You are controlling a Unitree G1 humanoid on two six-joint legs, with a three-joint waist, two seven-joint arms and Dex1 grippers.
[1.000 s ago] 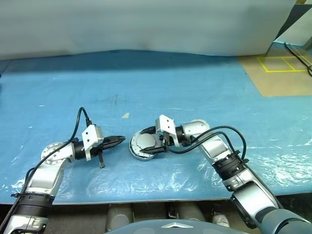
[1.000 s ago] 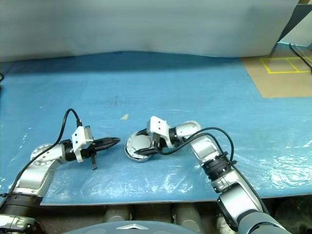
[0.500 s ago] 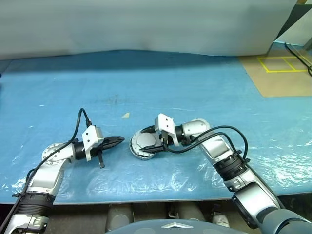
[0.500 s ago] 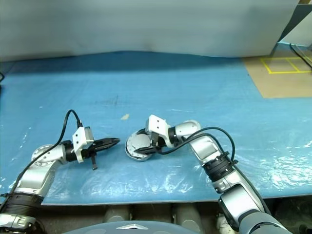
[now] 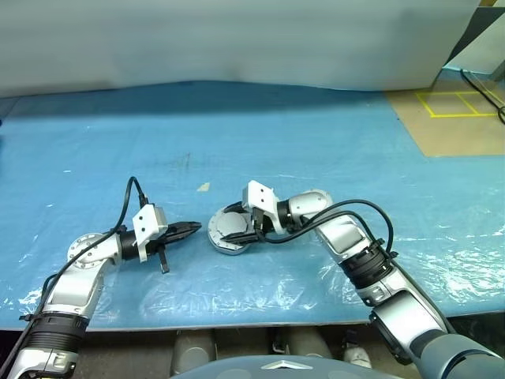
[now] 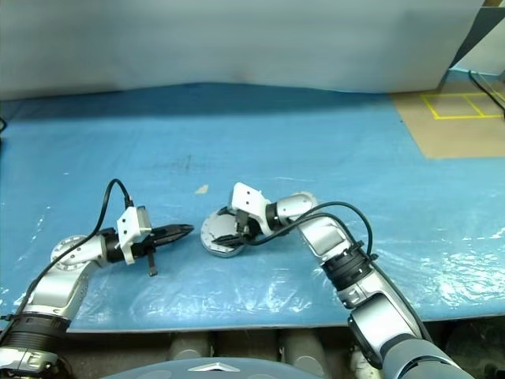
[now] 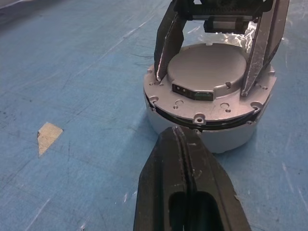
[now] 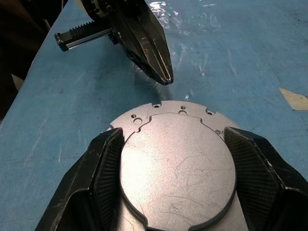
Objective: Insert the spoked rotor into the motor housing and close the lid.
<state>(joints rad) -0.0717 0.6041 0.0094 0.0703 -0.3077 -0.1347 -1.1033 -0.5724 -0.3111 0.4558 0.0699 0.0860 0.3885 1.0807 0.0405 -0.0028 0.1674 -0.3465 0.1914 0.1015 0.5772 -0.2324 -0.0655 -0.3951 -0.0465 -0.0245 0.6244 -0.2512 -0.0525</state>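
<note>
A blue mat (image 5: 316, 142) covers the work surface across nearly the whole of the head views, with a pale backdrop (image 5: 237, 39) along the top edge and a patch of brown floor with yellow tape lines (image 5: 454, 103) in the upper right corner. Clear plastic film (image 5: 465, 253) lies wrinkled over the mat at the lower right.

The right arm (image 5: 355, 245) comes in from the lower right corner and bends toward the middle of the frame. The left arm (image 5: 79, 268) comes in from the lower left and points toward the centre.

Just below the centre of the frame sits the motor housing (image 5: 229, 234), a round silver puck resting on the mat. The lid (image 7: 208, 72), a flat grey disc, lies on top of it; a thin dark seam shows beneath the flange, and small holes dot the flange around the raised disc.

The right gripper (image 8: 173, 168) is spread wide and straddles the lid, one black finger (image 8: 108, 166) on each side of the raised disc. Whether the pads press against it cannot be told.

The left gripper (image 5: 189, 230) is clenched with nothing between its fingers, its tip just beside the housing on the frame's left, not touching it.

A small pale scrap (image 5: 203, 187) lies on the mat above the left gripper, left of centre.
</note>
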